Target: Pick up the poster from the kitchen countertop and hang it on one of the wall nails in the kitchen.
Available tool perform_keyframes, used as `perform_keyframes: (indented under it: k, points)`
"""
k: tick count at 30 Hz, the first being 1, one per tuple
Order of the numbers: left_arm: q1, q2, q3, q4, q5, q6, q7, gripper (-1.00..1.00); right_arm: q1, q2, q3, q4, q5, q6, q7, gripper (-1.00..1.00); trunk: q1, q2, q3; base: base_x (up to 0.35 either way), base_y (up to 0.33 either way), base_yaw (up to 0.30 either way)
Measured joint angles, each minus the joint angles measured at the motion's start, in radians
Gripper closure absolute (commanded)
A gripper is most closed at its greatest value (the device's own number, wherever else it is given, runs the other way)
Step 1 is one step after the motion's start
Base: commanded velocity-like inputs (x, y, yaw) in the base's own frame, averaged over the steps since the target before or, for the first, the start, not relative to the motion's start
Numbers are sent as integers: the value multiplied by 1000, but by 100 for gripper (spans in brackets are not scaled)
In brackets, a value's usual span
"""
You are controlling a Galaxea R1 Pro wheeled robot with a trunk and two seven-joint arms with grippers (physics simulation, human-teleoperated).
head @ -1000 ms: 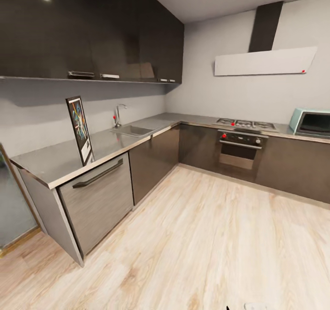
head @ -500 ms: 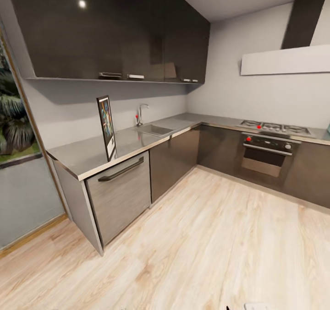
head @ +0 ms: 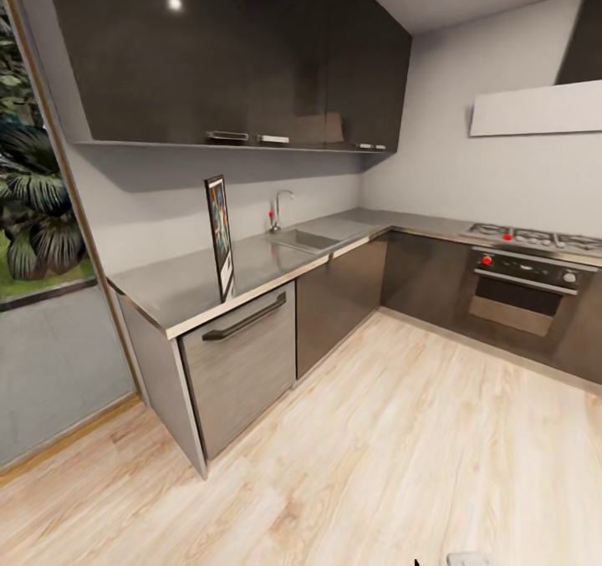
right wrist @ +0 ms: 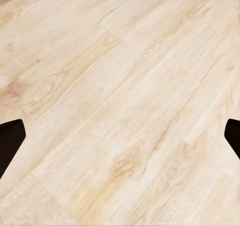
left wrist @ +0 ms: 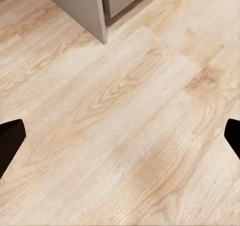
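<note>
Floor (head: 401, 466), pale wood, fills lower frame. Countertop (head: 184, 286), grey L, runs mid-left to right edge. Dark cabinets (head: 234, 56) upper left. Oven (head: 527, 290) at right. Sink (head: 305, 238) at centre, tap behind. Poster (head: 221, 237) upright on countertop, left of sink, seen nearly edge-on. Left gripper (left wrist: 120, 138) spread wide, holding nothing, over floor. Right gripper (right wrist: 120, 138) likewise, empty.

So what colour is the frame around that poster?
Black, thin, around the poster; best seen in the head view.
</note>
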Motion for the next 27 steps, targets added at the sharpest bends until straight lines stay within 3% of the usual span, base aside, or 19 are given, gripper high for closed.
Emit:
perform_keyframes:
  k: [11, 18, 20, 21, 23, 25, 27]
  points:
    - [0, 0, 2, 0, 1, -1, 0, -100, 0, 0, 1, 0, 0, 1, 2, -100, 0, 0, 0, 289, 179, 1]
    - [0, -1, -5, -6, 1, -34, -4, -100, 0, 0, -3, -3, -2, 0, 2, -100, 0, 0, 0, 100, 46, 0]
    - [0, -5, -15, -240, 1, -21, -15, -100, 0, -4, -7, -3, -2, 0, 0, -100, 0, 0, 0, 27, 12, 0]
    - [0, -6, -19, -298, 1, -9, -18, -100, 0, -5, -8, -3, -2, -1, 0, -100, 0, 0, 0, 10, 5, 0]
    - [0, -17, -31, -591, 2, 110, -24, -100, -1, -11, -13, -3, -3, -1, -14, -100, 1, 0, 0, 6, 3, 0]
    - [0, -45, -33, -699, 2, 181, -24, -100, -1, -16, -13, -3, -3, 0, -30, -100, 1, 0, 0, 3, 1, 0]
    - [0, -75, -34, -750, 2, 225, -23, -100, -1, -19, -14, -3, -3, 0, -40, -100, 1, 0, 0, 2, 1, 0]
